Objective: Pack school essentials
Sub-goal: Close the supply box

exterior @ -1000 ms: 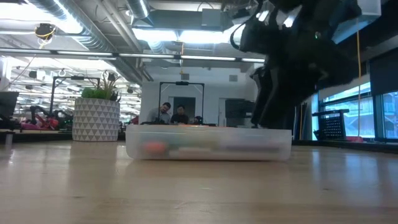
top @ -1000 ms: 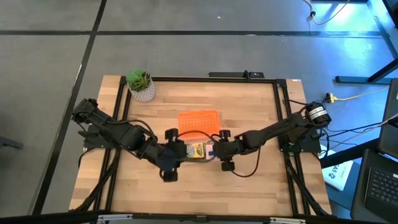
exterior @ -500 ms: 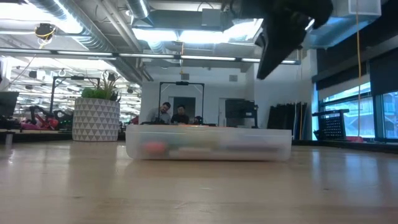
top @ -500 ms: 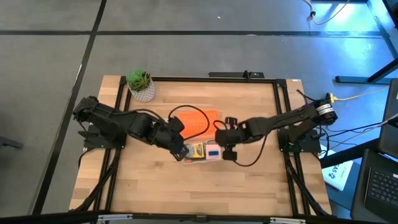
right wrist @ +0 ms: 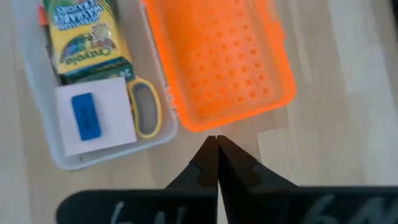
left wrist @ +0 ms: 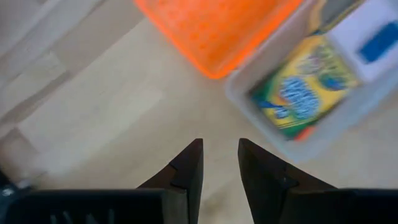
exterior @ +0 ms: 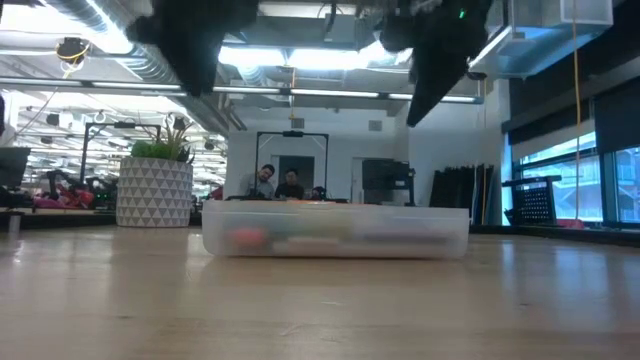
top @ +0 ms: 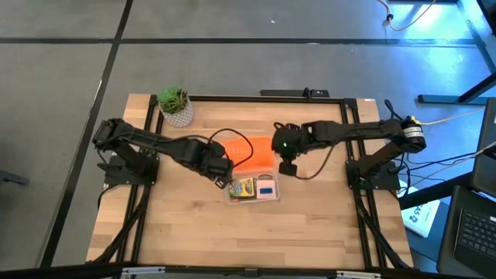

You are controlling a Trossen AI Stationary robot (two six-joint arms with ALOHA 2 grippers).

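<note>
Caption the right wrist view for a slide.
Shut right claw above orange lid; crayon box, scissors packed in clear box.

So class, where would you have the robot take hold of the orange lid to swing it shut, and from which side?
Probably the orange lid's free long edge, opposite its hinge on the clear box, approached from above. It lies flat and open; that rim is exposed and farthest from the hinge.
</note>
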